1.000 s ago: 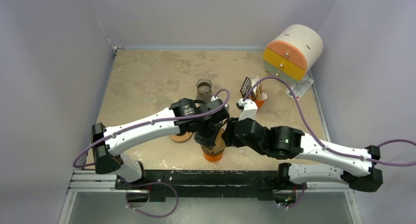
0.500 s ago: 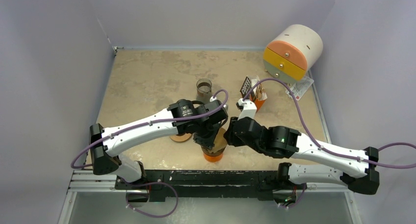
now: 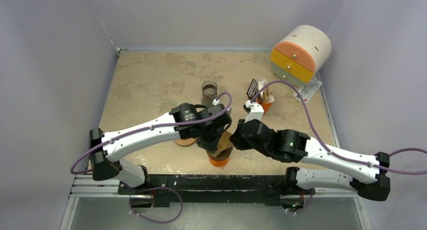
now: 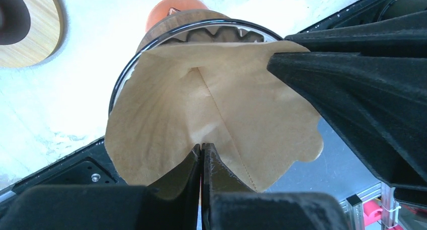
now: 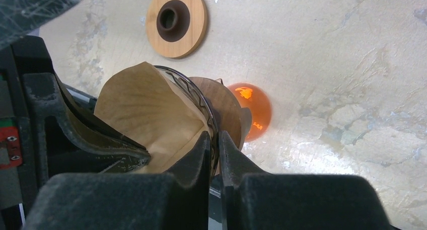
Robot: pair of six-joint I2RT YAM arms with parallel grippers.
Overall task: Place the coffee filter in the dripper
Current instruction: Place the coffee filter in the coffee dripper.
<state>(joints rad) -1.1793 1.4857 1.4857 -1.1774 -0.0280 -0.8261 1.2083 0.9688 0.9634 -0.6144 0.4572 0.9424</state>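
- At the near middle of the worktop (image 3: pixel 151 79), between the two arms, stands the dripper (image 5: pixel 221 104): a glass cone in a wooden collar on an orange base (image 5: pixel 249 109).
- Brown paper coffee filter (image 4: pixel 211 99) sits at the dripper's mouth. Its far part lies inside the glass rim (image 4: pixel 166 31); its near part fans out above and past the rim. Not seated flush in the cone.
- Left gripper (image 4: pixel 201 148) comes in from the left, clenched on the near edge of the filter, fingers pressed together with the paper between them.
- Right gripper (image 5: pixel 214 137) comes in from the right, fingers drawn almost together over the filter's right edge, right at the glass rim. One finger is on the inner side of the paper, the other on the outer side. Cannot tell whether the rim itself is also caught between them.
- Both grippers are close together over the dripper, on different sides of the filter.
- Round wooden lid (image 5: pixel 176 21) with a dark centre knob lies flat just left of the dripper, apart from it.
- Farther back: a small glass cup (image 3: pixel 209 90) near the centre, and a holder with a "COFFEE" sign (image 3: pixel 259 94) to its right.
- At the far right corner, a drum-shaped drawer unit (image 3: pixel 302 51) with orange and yellow fronts.
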